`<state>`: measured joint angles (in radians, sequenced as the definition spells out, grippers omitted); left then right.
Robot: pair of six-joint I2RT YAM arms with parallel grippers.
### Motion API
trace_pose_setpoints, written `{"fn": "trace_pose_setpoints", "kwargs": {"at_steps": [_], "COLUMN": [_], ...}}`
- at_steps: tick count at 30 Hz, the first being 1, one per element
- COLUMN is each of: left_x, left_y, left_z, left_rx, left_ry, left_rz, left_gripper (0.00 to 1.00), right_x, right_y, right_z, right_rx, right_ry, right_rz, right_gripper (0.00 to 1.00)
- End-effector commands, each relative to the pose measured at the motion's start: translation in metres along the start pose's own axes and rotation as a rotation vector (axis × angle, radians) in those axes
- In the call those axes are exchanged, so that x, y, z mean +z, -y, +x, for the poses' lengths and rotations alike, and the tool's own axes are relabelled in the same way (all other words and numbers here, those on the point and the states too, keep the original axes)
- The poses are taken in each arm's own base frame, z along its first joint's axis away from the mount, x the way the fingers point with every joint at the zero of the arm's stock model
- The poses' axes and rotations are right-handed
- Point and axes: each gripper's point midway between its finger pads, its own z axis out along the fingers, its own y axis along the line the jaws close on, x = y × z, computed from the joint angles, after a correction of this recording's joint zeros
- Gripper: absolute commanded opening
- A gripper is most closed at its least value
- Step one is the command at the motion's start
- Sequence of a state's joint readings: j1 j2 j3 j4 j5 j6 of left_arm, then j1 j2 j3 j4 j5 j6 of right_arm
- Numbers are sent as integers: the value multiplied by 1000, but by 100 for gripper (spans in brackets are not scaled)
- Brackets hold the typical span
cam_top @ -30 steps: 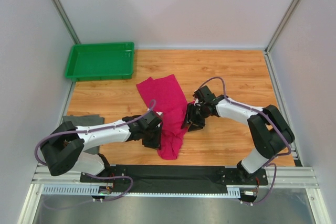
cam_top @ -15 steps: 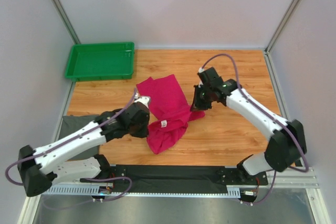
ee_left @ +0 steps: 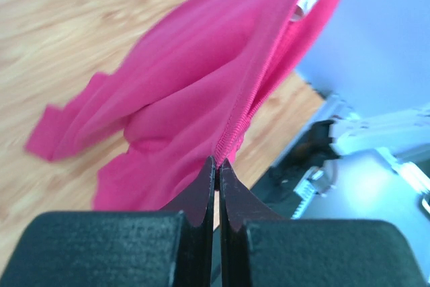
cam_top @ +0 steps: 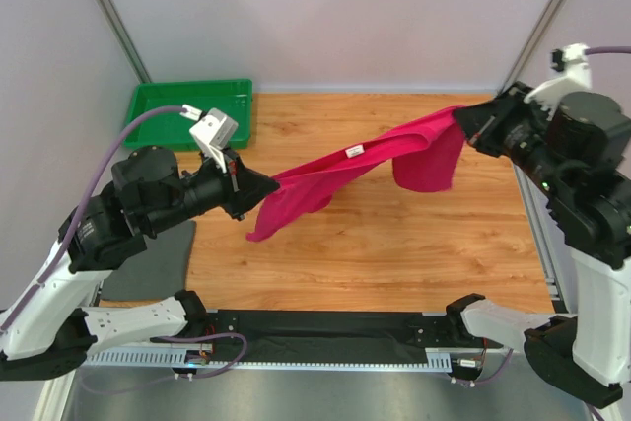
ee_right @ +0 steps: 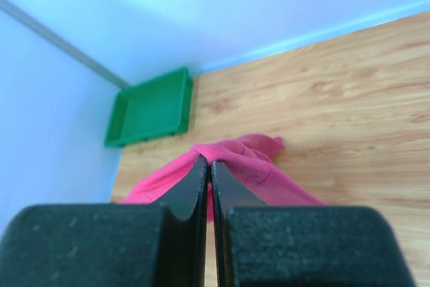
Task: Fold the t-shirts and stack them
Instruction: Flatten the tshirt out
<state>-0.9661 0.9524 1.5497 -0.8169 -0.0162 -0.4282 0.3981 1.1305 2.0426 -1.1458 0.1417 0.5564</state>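
The left claw (cam_top: 268,187) and right claw (cam_top: 461,123) each pinch the magenta-pink fabric t-shirt (cam_top: 365,165), stretched over the wooden counter (cam_top: 394,244). A green plastic tray (cam_top: 187,87) sits far-left, and a dark grey cloth (cam_top: 148,261) lies near-left.

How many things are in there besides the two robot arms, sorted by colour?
Pink: 1 t-shirt
Green: 1 tray
Grey: 1 cloth
Total: 3
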Motion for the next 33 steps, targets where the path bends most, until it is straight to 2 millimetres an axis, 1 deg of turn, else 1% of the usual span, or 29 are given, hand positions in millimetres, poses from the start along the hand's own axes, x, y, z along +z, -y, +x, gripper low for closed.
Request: {"fn": "trace_pose_setpoints", "kwargs": {"at_steps": [1,3,4,5,6,7,9,10,11,13,14,15,16,18,19,20,21,22,23,24,25,26,27,28,29,30,31,32,33], "left_x": [18,21,33,39,40,51,55,60,58,56,54,53,47,41,31,24,23,12,11,1,-2,1,-6,-8,-10,-17,-28,-38,-47], "left_y": [54,78,96,105,117,134,153,158,162,157,149,140,121,90,67,49,24,7,-13,-29,-41,-57,-64,-78,-98,-108,-126,-145,-157], "left_z": [-5,-13,-2,2,-4,9,3,5,1,-3,-1,-1,-12,-9,-18,-8,-3,0,26,32,48,82,95,112,154,170,191,224,234], "left_rx": [58,58,65,67,67,78,72,70,68,80,90,93,90,103,92,71,44,21,2,-16,-25,-29,-77,-95,-91,-168,-194,-192,-231], "left_ry": [-44,-36,-85,-104,-97,-141,-115,-122,-111,-100,-105,-98,-47,-45,-4,-43,-57,-56,-122,-120,-157,-233,-242,-265,-354,-356,-398,-468,-457], "left_rz": [218,285,325,345,373,408,457,471,481,454,421,376,285,152,57,-12,-103,-164,-238,-287,-326,-379,-410,-466,-545,-603,-690,-779,-853], "left_gripper": [0,0,0,0,0,0,0,0,0,0,0,0,0,0,0,0,0,0,0,0,0,0,0,0,0,0,0,0,7], "right_x": [-24,-36,-49,-55,-63,-76,-94,-106,-120,-127,-136,-135,-127,-112,-96,-81,-61,-28,-7,38,61,82,103,145,165,198,212,224,241], "right_y": [35,38,42,44,50,51,56,59,57,51,45,41,31,21,9,3,-1,-18,-27,-36,-42,-48,-61,-53,-53,-55,-54,-54,-37], "right_z": [-30,-44,-57,-62,-71,-82,-97,-110,-122,-139,-149,-154,-160,-162,-162,-158,-149,-134,-121,-87,-67,-44,-20,33,63,117,145,168,229], "right_rx": [-4,-6,7,-1,2,10,-19,-7,-8,-40,-40,-67,-79,-98,-114,-121,-127,-134,-134,-147,-105,-95,-81,-82,-65,-62,-51,-44,-46], "right_ry": [142,206,270,297,343,397,470,534,582,636,668,674,683,675,655,628,582,501,443,308,233,160,89,-57,-134,-281,-360,-430,-629], "right_rz": [185,202,219,230,261,261,289,309,303,298,274,267,233,200,158,134,115,33,-9,-71,-108,-148,-221,-210,-218,-236,-234,-229,-166], "right_gripper": [0,0,0,0,0,0,0,0,0,0,0,0,0,0,0,0,0,0,0,0,0,0,0,0,0,0,3,8,21]}}
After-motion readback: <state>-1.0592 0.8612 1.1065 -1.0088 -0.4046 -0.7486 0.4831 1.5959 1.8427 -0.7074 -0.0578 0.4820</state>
